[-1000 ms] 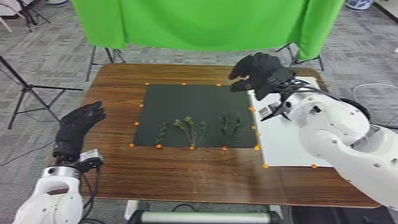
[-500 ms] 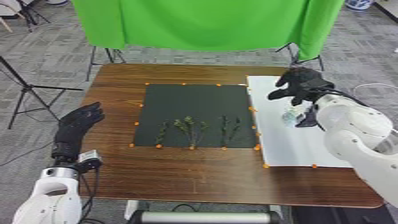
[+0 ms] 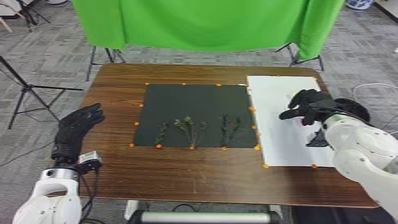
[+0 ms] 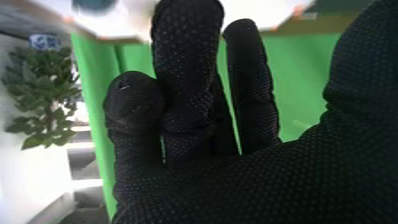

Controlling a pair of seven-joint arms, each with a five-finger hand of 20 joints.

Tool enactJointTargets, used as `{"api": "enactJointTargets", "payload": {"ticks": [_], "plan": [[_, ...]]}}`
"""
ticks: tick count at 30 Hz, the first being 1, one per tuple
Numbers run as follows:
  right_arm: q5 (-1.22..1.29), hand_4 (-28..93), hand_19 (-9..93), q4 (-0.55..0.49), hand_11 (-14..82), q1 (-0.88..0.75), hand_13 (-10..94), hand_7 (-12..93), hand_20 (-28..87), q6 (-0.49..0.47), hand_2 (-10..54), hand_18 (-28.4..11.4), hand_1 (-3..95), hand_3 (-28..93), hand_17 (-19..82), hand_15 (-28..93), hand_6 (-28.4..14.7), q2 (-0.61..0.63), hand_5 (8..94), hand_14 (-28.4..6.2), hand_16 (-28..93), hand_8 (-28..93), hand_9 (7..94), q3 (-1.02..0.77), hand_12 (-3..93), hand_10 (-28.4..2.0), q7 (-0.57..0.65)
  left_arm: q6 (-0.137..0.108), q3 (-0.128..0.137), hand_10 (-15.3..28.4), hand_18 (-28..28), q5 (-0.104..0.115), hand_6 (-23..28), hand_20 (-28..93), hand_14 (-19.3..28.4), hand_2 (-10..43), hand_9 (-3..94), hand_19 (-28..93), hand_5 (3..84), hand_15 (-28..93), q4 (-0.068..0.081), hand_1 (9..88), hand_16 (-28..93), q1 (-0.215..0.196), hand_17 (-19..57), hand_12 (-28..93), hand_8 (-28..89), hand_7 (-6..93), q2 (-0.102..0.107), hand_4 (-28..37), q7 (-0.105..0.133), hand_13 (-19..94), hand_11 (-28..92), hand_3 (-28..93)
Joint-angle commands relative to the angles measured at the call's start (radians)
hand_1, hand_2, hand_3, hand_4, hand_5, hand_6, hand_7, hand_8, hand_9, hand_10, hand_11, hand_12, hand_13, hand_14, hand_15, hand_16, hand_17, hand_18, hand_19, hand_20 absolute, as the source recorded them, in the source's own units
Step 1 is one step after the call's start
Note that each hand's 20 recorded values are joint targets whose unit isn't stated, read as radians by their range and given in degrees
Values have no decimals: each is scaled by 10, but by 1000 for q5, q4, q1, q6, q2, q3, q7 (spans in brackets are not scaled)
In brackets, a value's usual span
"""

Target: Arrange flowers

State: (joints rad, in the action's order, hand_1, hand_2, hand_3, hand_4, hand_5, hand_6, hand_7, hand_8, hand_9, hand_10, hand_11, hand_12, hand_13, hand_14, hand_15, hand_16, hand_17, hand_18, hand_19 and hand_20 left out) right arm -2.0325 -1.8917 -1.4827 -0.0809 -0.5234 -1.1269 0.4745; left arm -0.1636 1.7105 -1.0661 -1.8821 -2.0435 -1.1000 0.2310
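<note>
My right hand (image 3: 311, 106) is over the white sheet (image 3: 284, 150) on the right, its fingers loosely spread and holding nothing visible. In the right wrist view my right hand (image 4: 187, 115) has relaxed fingers, with a blurred teal thing (image 4: 93, 4) beyond them. On the dark sheet (image 3: 191, 97) lie several green sprigs: a thin one (image 3: 162, 134), a leafier branching one (image 3: 189, 129) and slim ones (image 3: 225, 130) to its right. My left hand (image 3: 80, 119) is by the table's left edge, open and away from the sprigs.
Orange dots (image 3: 266, 166) mark the borders of both sheets on the brown table (image 3: 195, 175). A green cloth (image 3: 209, 25) hangs behind the table. Dark stands (image 3: 25, 87) are on the floor at the left. A leafy plant (image 4: 40, 92) is farther off in the right wrist view.
My right hand has moved from the dark sheet's far right corner over to the right and nearer across the white sheet. My left hand and the sprigs have stayed put.
</note>
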Motion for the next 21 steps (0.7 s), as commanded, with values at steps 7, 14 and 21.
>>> {"api": "enactJointTargets", "payload": {"ticks": [7,14,21], "plan": [[-13,-188,861,64,118,68,846,180,407,29,-95,-122,315,674,578,461,19,-27,593,-58,326,-74,680,85,186,-152,19,17,-11,130,136,-3,17,209,166,-84,468,124,499,254,-2,281,7,-5,65,105,-86,178,-10,-199,-8,376,191,701],[-14,-181,857,89,128,51,851,191,400,24,-95,-113,369,690,588,461,18,-35,606,-51,324,-76,693,79,185,-147,29,17,-14,129,136,-2,17,209,166,-83,467,124,500,255,1,281,6,1,65,105,-86,177,-13,-200,-5,376,191,700],[-22,-197,844,123,162,52,877,212,401,135,-95,-98,499,636,613,456,16,-37,650,-42,333,47,735,123,197,-135,26,16,-14,129,136,-2,17,210,166,-83,467,126,499,254,3,281,6,1,64,105,-86,176,-12,-201,-3,376,191,701]]}}
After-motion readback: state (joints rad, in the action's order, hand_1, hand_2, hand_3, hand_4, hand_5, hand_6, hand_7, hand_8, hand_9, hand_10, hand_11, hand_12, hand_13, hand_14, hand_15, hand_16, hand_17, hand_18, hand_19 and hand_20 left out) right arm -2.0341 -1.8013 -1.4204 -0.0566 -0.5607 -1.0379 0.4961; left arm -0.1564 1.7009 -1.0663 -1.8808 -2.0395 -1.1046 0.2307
